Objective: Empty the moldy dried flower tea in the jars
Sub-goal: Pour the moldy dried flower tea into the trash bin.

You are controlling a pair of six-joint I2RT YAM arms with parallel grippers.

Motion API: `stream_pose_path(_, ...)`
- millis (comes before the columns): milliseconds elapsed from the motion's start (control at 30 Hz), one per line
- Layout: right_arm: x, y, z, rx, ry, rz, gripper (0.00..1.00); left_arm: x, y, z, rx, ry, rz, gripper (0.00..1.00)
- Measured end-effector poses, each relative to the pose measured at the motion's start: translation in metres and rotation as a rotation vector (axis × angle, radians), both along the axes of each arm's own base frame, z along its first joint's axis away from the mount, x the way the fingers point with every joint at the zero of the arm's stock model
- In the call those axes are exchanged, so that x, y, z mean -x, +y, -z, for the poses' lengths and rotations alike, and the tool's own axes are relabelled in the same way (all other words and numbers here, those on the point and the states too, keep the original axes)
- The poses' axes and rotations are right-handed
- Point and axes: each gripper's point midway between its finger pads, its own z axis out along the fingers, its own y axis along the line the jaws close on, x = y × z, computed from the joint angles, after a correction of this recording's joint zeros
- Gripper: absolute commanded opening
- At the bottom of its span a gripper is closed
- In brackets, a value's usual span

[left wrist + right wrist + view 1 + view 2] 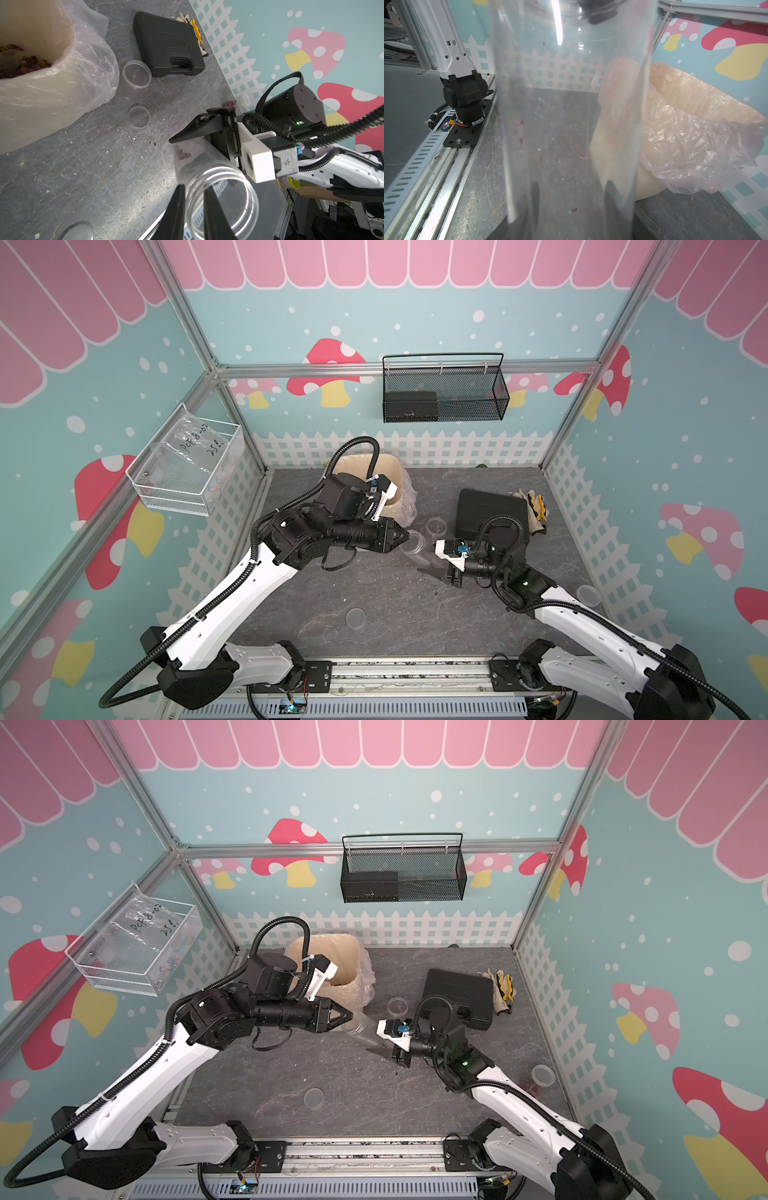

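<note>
A clear jar [417, 549] [360, 1027] hangs tilted over the table's middle, held from one end. My left gripper [194, 207] [408, 536] is closing on its open rim, one finger inside and one outside. My right gripper [573, 199] [426, 569] is shut on the jar [571, 104] near its base. Only reddish specks of tea [182, 154] cling inside the jar [220, 187]. More dried flower tea [22, 62] lies in the cream bin [395, 493]. A second jar [437, 525] stands open by the black case. A third jar [542, 1075] sits far right, with a reddish clump [229, 102] inside it.
The lined cream bin [695, 124] stands at the back, just behind my left wrist. A black case [490, 510] and gloves [534, 506] lie at the back right. A flat clear lid rests on the grey tabletop.
</note>
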Motion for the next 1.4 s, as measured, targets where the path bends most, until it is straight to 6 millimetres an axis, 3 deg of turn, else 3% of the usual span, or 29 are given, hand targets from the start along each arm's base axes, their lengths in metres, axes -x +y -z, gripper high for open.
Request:
stream_pose_path(200, -0.001, 0.001, 0.007, 0.019, 0.026, 0.001, 0.00, -0.003, 0.004, 0.009, -0.042, -0.020, 0.000, 0.03)
stream_pose_path(300, -0.002, 0.001, 0.009, 0.028, 0.037, 0.005, 0.06, -0.004, 0.006, 0.011, -0.057, -0.032, 0.004, 0.00)
stream_pose_path(500, -0.004, 0.000, 0.009, 0.051, 0.040, 0.022, 0.29, -0.007, 0.008, 0.013, -0.076, -0.056, 0.003, 0.00)
stream_pose_path(633, -0.006, -0.002, 0.008, 0.070, 0.022, 0.042, 0.55, -0.008, 0.008, 0.013, -0.084, -0.071, 0.005, 0.00)
stream_pose_path(900, -0.014, -0.009, -0.008, 0.097, -0.077, 0.103, 0.76, -0.009, 0.008, 0.015, -0.093, -0.078, 0.003, 0.00)
stream_pose_path(1233, -0.020, -0.011, -0.018, 0.116, -0.121, 0.129, 0.92, -0.012, 0.009, 0.023, -0.108, -0.075, -0.009, 0.00)
stream_pose_path(1400, -0.009, -0.016, -0.051, 0.026, -0.145, 0.133, 0.92, -0.017, 0.011, 0.024, -0.121, -0.090, -0.034, 0.00)
